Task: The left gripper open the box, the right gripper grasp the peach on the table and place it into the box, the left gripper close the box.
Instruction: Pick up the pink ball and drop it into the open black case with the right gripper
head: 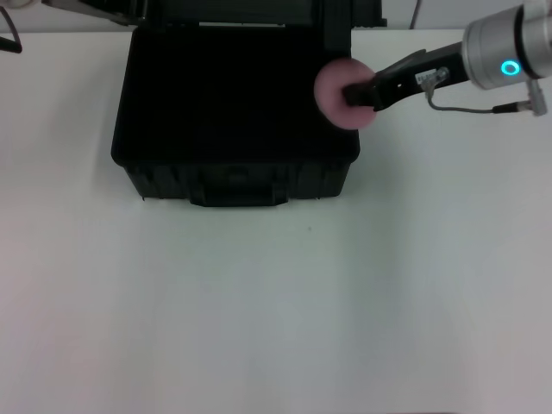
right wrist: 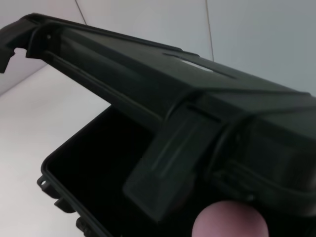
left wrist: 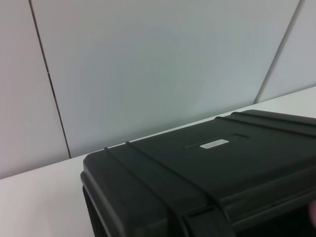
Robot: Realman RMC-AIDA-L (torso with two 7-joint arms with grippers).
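Note:
The black box [head: 237, 179] stands open at the back of the white table, its dark inside facing up and its lid [head: 250, 10] raised at the rear. My right gripper [head: 351, 93] is shut on the pale-pink peach [head: 330, 83], holding it over the box's right rim. In the right wrist view the peach [right wrist: 229, 220] hangs just above the open box [right wrist: 94, 163], under the lid [right wrist: 148, 79] and its hanging latch [right wrist: 165, 170]. The left wrist view looks closely onto the lid's outer face [left wrist: 197, 173] with its white label [left wrist: 214, 144]. My left gripper itself shows only partly, at the head view's top edge by the lid's left end.
White table [head: 276, 302] spreads in front of and beside the box. A thin cable [head: 466, 108] hangs under the right arm. A pale panelled wall [left wrist: 148, 64] stands behind the box.

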